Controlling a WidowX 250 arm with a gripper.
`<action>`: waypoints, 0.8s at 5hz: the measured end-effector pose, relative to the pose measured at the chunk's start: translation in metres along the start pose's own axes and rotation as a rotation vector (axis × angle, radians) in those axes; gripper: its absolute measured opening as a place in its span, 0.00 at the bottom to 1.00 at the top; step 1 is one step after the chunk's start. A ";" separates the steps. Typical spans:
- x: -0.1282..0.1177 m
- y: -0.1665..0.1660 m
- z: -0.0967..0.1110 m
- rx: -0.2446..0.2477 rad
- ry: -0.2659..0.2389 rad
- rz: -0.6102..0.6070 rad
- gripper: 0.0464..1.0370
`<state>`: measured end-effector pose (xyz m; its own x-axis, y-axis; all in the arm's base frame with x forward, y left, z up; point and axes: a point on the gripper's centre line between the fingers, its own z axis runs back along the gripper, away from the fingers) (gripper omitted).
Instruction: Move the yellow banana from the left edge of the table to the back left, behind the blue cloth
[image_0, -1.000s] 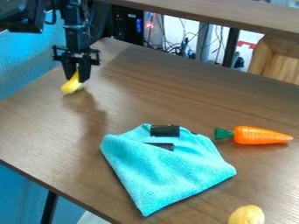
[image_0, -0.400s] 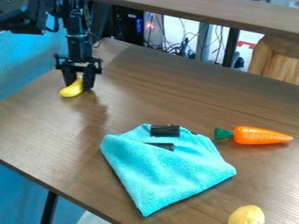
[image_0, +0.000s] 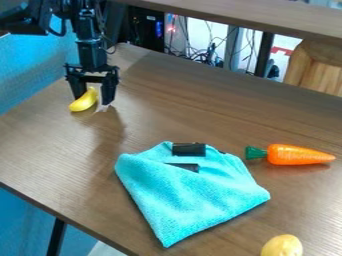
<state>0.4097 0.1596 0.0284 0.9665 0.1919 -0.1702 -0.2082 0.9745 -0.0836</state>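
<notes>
Brown tabletop (image_0: 200, 107), jaws now wider apart by banana (image_0: 83, 101).

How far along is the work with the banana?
Done, it seems: the banana rests on the table, with the jaws apart. In hand: the gripper is down at the banana, seemingly not clamping it. Left, probably: drawing clear, as the jaws are low beside it.
</notes>
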 end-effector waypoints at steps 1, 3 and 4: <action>-0.002 0.002 0.016 0.026 -0.035 -0.034 0.96; -0.042 -0.010 0.069 0.173 -0.089 -0.167 0.96; -0.075 -0.039 0.085 0.145 -0.127 -0.310 0.96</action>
<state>0.3583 0.1167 0.1275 0.9932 -0.1116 -0.0345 0.1126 0.9932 0.0297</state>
